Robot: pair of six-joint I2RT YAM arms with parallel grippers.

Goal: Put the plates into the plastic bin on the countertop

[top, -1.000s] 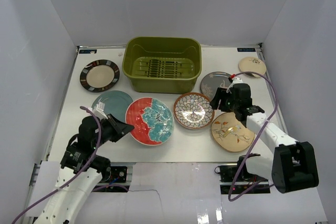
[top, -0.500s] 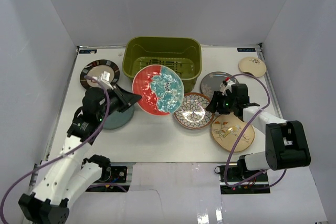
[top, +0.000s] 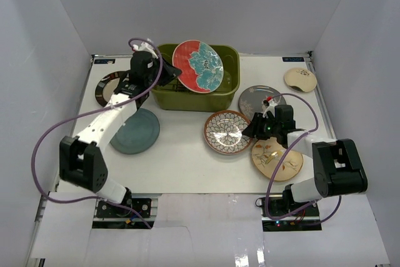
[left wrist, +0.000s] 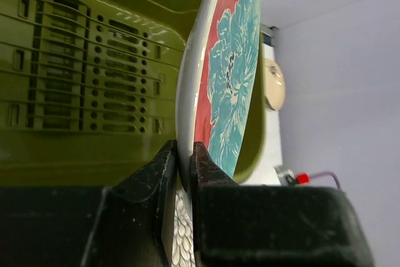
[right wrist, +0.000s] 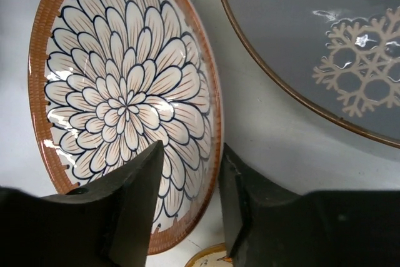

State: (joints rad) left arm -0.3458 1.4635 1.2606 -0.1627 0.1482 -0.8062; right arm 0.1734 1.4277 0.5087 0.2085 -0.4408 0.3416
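My left gripper (top: 170, 72) is shut on the rim of the red plate with the teal flower (top: 199, 65) and holds it tilted on edge over the olive-green plastic bin (top: 187, 99). The left wrist view shows the jaws (left wrist: 184, 161) clamped on that plate (left wrist: 231, 79) above the bin's slotted bottom (left wrist: 75, 67). My right gripper (top: 253, 128) is open, low on the countertop, its fingers astride the right rim of the brown-white petal plate (top: 226, 132). In the right wrist view that gripper (right wrist: 190, 186) straddles the plate's rim (right wrist: 125, 104) and is closing on it.
The plain teal plate (top: 134, 130) and the dark-rimmed cream plate (top: 107, 90) lie left of the bin. The grey plate (top: 256, 97), the cream bird plate (top: 278, 159) and the small cream plate (top: 300, 79) lie on the right. White walls enclose the table.
My left gripper lifted the red plate off the table and carried it back and up over the bin. My right gripper settled around the petal plate's rim; that plate shifted slightly left.
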